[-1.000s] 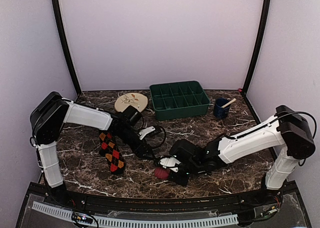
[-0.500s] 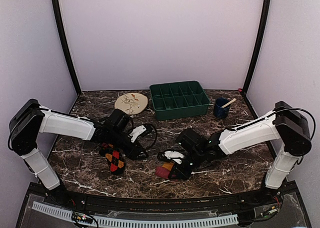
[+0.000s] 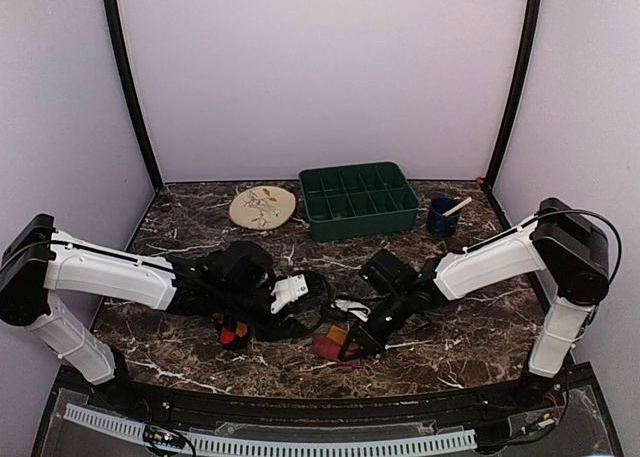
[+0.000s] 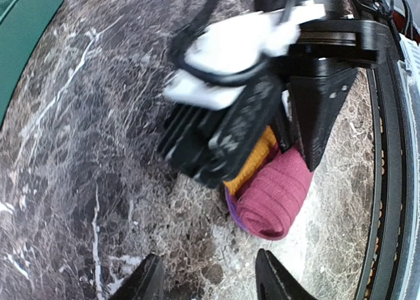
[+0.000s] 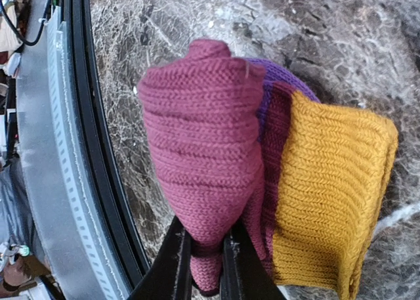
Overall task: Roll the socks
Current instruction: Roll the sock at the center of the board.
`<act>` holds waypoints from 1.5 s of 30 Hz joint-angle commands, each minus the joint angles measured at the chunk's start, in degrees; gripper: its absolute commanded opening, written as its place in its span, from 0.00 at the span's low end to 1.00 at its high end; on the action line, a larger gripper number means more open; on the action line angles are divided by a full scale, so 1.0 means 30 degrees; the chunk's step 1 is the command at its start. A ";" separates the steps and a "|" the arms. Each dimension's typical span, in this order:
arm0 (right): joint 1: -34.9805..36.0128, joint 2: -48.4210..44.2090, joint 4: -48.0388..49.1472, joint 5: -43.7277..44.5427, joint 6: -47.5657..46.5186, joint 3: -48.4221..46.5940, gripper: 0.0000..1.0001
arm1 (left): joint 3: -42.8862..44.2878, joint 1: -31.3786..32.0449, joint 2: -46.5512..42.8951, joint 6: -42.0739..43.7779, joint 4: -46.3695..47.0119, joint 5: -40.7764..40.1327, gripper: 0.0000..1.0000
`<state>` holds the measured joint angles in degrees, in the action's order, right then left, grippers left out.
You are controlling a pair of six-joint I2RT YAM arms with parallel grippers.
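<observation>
The magenta sock sits bunched into a fat roll on the table, close to the near edge and about midway across. Its orange-yellow cuff is folded against the roll's far side, with a strip of purple showing between them.

The right claw reaches in from the right. Its fingers are drawn almost together, pinching a fold of the magenta knit.

The left claw is just left of the roll. Its fingers are spread, with only marble between them and nothing held. The roll lies just beyond its tips, not between them.

The black sock lies further left, mostly hidden under the left arm, with only a bit of red diamond showing.
</observation>
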<state>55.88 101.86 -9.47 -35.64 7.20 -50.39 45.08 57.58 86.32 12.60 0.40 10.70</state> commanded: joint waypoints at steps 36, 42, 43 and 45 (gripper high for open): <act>-0.0813 0.2157 -0.3061 -0.3527 -0.0869 -0.1184 0.06 | 0.2288 0.5192 0.3965 0.7080 0.0453 -0.4651 0.50; -0.0842 0.2368 -0.3310 -0.3717 -0.1112 -0.1424 0.06 | 0.2718 0.5293 0.4802 0.7465 0.0088 -0.4559 0.42; -0.0843 0.2373 -0.3330 -0.3734 -0.1137 -0.1447 0.06 | 0.2814 0.5312 0.4987 0.7523 -0.0001 -0.4577 0.40; -0.0843 0.2377 -0.3394 -0.3761 -0.1192 -0.1493 0.06 | 0.2930 0.5326 0.5309 0.7616 -0.0124 -0.4641 0.33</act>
<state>53.45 107.20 -16.95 -47.75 4.73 -54.54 52.16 73.10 100.53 34.02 1.48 -3.07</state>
